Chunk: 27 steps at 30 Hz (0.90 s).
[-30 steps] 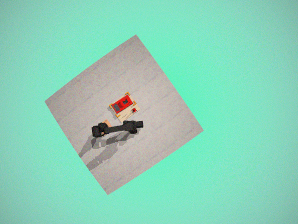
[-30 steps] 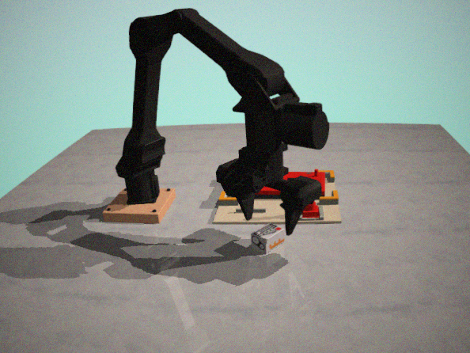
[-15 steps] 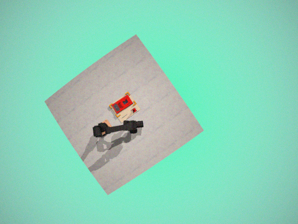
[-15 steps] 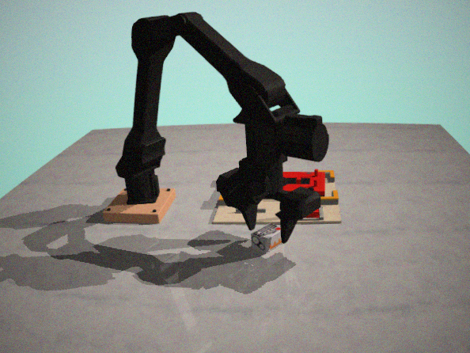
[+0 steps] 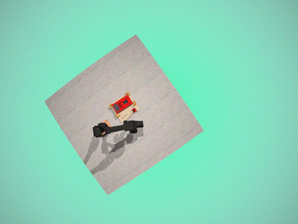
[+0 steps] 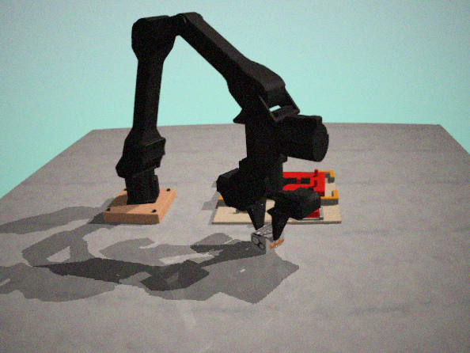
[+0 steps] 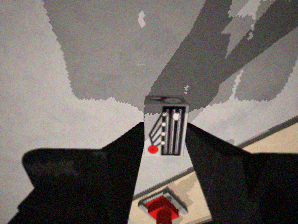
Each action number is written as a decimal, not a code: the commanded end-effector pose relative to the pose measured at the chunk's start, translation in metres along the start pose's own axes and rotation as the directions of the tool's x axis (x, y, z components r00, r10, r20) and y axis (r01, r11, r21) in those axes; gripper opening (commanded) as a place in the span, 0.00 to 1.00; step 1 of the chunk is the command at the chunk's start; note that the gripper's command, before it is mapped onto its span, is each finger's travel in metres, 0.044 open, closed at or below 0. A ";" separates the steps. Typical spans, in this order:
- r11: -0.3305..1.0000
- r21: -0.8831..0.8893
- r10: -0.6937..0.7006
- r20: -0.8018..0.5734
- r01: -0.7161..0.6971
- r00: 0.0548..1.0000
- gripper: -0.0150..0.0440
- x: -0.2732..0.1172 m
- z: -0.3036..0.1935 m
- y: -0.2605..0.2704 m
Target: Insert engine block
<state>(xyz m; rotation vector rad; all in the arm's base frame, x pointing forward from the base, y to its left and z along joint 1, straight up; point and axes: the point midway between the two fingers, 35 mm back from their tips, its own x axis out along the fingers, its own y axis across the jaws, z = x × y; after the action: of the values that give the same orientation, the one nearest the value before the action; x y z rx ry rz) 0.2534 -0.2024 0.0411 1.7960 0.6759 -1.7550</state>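
Note:
The engine block (image 6: 259, 243) (image 7: 173, 137) is a small grey and white block with dark stripes, a red dot and orange marks. My gripper (image 6: 268, 233) (image 7: 164, 126) is shut on it, one finger on each side, at or just above the table in front of the board. I cannot tell whether the block touches the table. The arm hides it in the top view. The red car body (image 5: 122, 104) (image 6: 320, 187) lies on the board, with dark recesses in its top. Its rib cannot be made out, and the arm partly hides the body in the exterior view.
The beige board (image 5: 127, 115) (image 6: 233, 218) has orange corner brackets (image 5: 128, 93) (image 6: 331, 174) around the car body. A small red part (image 5: 134, 110) (image 6: 313, 214) (image 7: 161, 207) in a grey frame stands on the board, near the gripper. The arm's wooden base (image 5: 107, 122) (image 6: 132, 215) is left of the board.

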 end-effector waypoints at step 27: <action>1.000 0.003 0.002 0.003 -0.002 1.000 0.25 -0.082 -0.001 0.007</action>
<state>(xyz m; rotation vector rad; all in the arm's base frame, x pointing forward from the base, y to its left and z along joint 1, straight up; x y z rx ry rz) 0.2574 -0.2057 0.1150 1.7962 0.6753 -1.7550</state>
